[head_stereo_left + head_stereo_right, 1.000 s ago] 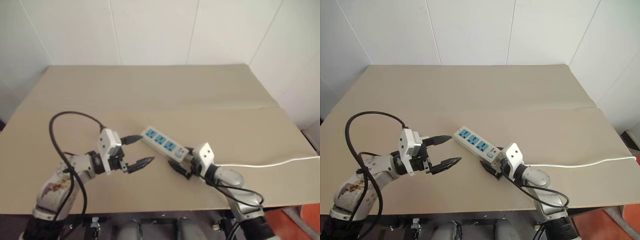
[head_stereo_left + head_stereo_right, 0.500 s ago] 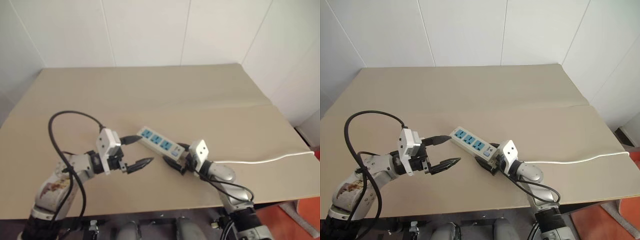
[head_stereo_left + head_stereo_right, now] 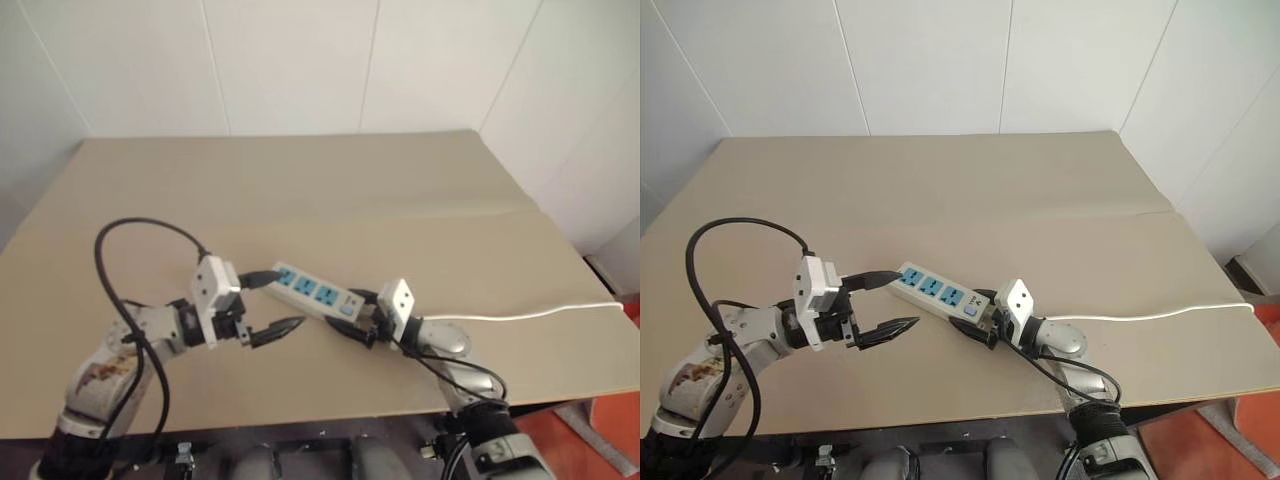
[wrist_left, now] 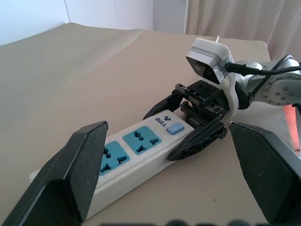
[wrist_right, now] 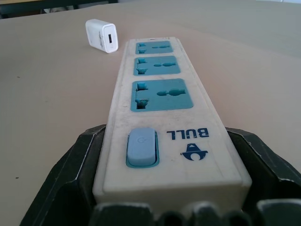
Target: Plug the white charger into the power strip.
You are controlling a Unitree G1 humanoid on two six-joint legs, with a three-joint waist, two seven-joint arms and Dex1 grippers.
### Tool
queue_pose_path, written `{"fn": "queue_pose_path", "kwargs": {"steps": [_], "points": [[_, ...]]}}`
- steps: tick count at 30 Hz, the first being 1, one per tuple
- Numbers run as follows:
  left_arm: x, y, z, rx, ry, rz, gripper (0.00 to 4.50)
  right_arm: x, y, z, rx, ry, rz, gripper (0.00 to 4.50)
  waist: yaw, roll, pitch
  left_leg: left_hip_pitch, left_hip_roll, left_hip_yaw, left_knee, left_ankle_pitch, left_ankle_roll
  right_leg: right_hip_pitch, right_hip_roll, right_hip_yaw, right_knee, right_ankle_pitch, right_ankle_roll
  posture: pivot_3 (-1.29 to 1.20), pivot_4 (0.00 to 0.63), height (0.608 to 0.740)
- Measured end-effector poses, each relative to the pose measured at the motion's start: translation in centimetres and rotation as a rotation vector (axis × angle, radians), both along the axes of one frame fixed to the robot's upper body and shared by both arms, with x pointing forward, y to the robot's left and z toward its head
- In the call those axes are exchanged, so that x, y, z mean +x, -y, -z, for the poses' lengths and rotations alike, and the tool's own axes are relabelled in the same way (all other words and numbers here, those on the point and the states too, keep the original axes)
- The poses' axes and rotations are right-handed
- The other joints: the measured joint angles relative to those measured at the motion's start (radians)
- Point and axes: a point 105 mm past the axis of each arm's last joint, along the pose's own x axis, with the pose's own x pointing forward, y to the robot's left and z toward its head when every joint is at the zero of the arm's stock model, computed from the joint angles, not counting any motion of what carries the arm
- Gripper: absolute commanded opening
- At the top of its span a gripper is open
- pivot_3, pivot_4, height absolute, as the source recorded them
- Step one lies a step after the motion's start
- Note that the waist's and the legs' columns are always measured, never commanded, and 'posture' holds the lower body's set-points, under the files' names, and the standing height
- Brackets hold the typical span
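1. Head views – the power strip (image 3: 932,293) lies slantwise on the tan table (image 3: 970,190), its white cord (image 3: 1150,314) running off toward the table's right edge. The right gripper (image 3: 978,318) sits at the strip's switch end, one black finger on either side. The left gripper (image 3: 883,303) hovers at the other end, fingers spread wide.
2. Left wrist view – the left gripper's fingers (image 4: 77,165) stand apart, holding nothing; the right gripper's fingers flank the blue switch (image 4: 175,128).
3. Right wrist view – the strip lies between the right fingers (image 5: 75,160), which straddle it – whether they press its sides I cannot tell. The white charger (image 5: 101,42) rests on the table just beyond the strip's far end, unplugged.
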Motion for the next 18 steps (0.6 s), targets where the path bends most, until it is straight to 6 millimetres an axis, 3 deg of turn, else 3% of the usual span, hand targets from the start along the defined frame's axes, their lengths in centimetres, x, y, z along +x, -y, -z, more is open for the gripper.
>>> {"fn": "queue_pose_path", "kwargs": {"steps": [6, 10, 14, 18], "points": [[0.7, -1.4, -0.7, 0.052, -0.002, 0.028, 4.5, 0.3, 0.2, -0.2, -0.021, 0.01, -0.042, 3.43, 0.004, 0.0, 0.001, 0.007, 0.001, 0.0, 0.0, 0.0, 0.0, 0.008, 0.003, 0.0, -0.001, 0.0, 0.0, 0.0, 0.15, 0.74], [2.9, -4.7, -4.0, 0.139, 0.05, -0.017, 4.5, 0.6, 1.3, -0.9, -0.057, 0.02, -0.087, 3.43, 0.007, 0.005, 0.006, 0.006, 0.001, 0.0, -0.001, 0.0, 0.0, 0.006, 0.003, 0.0, -0.002, -0.001, 0.0, 0.0, 0.15, 0.74], [3.9, -6.8, -6.1, 0.234, 0.078, 0.008, 4.5, 0.2, 2.4, -1.4, -0.081, 0.024, -0.148, 3.43, 0.012, 0.006, 0.007, -0.01, 0.001, 0.0, -0.001, 0.0, -0.001, -0.009, 0.002, -0.001, -0.001, -0.002, 0.0, 0.0, 0.15, 0.74], [5.0, -8.1, -7.8, 0.45, 0.108, 0.145, 4.5, -0.9, 2.7, -1.4, -0.121, 0.016, -0.254, 3.43, 0.024, 0.006, 0.007, -0.018, 0.0, 0.0, -0.001, 0.0, -0.001, -0.017, 0.003, -0.003, -0.002, -0.002, 0.0, 0.0, 0.15, 0.74]]}}
